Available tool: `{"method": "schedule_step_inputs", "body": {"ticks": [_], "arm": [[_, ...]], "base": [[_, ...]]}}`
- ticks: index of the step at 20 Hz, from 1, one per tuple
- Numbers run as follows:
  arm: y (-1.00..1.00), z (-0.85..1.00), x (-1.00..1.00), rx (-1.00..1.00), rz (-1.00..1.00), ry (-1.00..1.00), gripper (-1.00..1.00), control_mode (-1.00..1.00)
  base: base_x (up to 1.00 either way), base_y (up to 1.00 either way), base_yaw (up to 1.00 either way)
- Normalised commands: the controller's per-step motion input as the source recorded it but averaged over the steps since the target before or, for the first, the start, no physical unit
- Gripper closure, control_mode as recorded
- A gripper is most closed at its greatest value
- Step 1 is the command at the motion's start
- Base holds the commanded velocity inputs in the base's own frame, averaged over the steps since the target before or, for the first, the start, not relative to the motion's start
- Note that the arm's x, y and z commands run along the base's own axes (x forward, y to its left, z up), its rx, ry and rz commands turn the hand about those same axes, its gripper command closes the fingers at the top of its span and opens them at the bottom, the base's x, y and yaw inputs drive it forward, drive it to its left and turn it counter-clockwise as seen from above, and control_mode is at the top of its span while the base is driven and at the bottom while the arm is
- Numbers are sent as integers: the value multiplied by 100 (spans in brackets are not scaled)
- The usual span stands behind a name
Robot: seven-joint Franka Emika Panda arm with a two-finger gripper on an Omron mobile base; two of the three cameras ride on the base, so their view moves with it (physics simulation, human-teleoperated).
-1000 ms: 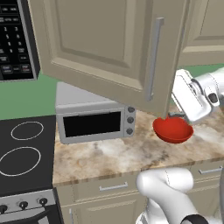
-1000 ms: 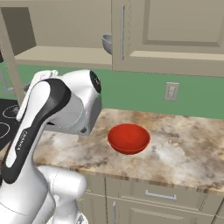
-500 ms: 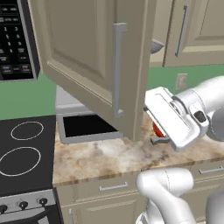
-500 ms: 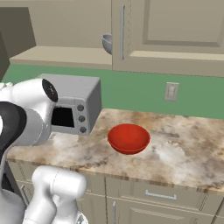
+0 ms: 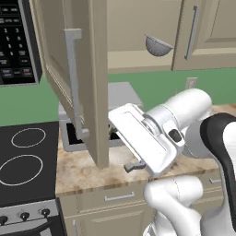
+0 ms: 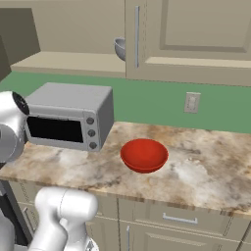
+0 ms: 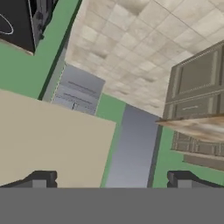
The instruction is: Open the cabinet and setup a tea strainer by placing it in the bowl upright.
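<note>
- Overhead, cabinet [image 5: 85, 83] door swung open; tea strainer [image 5: 158, 45] on its shelf.
- Bowl [image 6: 144, 155] on desk [image 6: 206, 166], right of microwave [image 6: 68, 115].
- End effector [image 7: 109, 179] fingertips apart, empty.

We see a mottled beige stone counter [image 6: 206, 166] running along the green wall above beige drawers [image 6: 180, 218]. On it stands a silver toaster oven [image 6: 68, 116] at the left end, its dark glass door facing out and its knobs on the right side. Just to its right, apart from it, the red bowl [image 6: 144, 155] sits upright on the bare stone. Above, the open cabinet [image 5: 87, 87] has a beige shelf [image 6: 68, 62], and the tea strainer [image 5: 157, 45] rests on it near the neighbouring closed door.
</note>
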Motion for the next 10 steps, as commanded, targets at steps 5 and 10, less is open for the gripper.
{"method": "schedule_step_inputs", "body": {"ticks": [5, 10], "arm": [[79, 13, -26, -2, 13, 9, -100, -100], [21, -2, -9, -8, 1, 7, -100, -100]], "base": [[0, 0, 0], [0, 0, 0]]}}
